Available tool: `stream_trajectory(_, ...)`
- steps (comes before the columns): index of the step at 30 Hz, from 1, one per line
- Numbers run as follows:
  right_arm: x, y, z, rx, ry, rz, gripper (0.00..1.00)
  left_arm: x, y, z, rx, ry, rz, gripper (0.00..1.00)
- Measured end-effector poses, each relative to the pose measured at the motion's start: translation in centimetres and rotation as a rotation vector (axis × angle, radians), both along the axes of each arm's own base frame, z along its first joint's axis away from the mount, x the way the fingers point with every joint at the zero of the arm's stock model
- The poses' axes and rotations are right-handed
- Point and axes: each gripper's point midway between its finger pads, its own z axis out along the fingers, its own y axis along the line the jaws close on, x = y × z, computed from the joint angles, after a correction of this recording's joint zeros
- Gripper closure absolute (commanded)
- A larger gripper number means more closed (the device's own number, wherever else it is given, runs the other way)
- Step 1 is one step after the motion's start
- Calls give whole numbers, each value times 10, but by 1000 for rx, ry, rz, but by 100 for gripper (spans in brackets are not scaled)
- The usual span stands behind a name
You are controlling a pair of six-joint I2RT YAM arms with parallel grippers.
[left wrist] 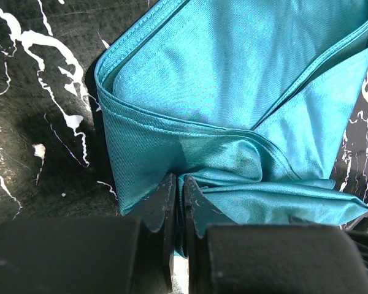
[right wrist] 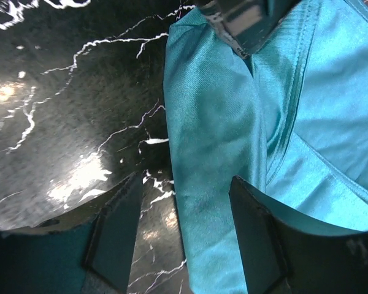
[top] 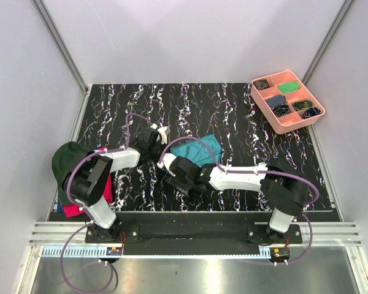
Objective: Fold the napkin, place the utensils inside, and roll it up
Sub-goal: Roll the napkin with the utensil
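Observation:
The teal napkin (top: 199,149) lies folded and bunched in the middle of the black marble table. In the left wrist view the napkin (left wrist: 233,92) shows several folded layers, and my left gripper (left wrist: 179,184) is shut on a pinched fold at its near edge. My left gripper (top: 161,136) sits at the napkin's left side. My right gripper (right wrist: 185,180) is open, its jaws straddling the long left edge of the napkin (right wrist: 214,153), one over bare table and one over cloth. Seen from above, my right gripper (top: 172,166) is at the cloth's near-left corner. The utensils are out of view.
A pink compartment tray (top: 300,125) with small items stands at the back right. A dark green cap (top: 67,162) and a pink-red cloth (top: 104,193) lie by the left arm's base. My left gripper's fingers (right wrist: 239,24) show at the top of the right wrist view.

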Motion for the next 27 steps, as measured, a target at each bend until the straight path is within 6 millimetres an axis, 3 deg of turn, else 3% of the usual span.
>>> stream_trajectory(12,14,2,-19,-63,-70,18,37,-1,-2,0,-5,11,-9,100)
stream_trajectory(21,22,13,-23,-45,-70,0,69,-2,-5,0,-20,24,-26,99)
stream_trajectory(24,23,13,-25,-42,-54,-4,76,-3,-6,0,-24,25,-28,91)
stream_trajectory(25,23,13,-25,-38,-46,-2,78,-3,-6,1,-24,25,-29,79)
stream_trajectory(27,22,13,-26,-29,-26,6,83,-3,-6,1,-26,25,-29,67)
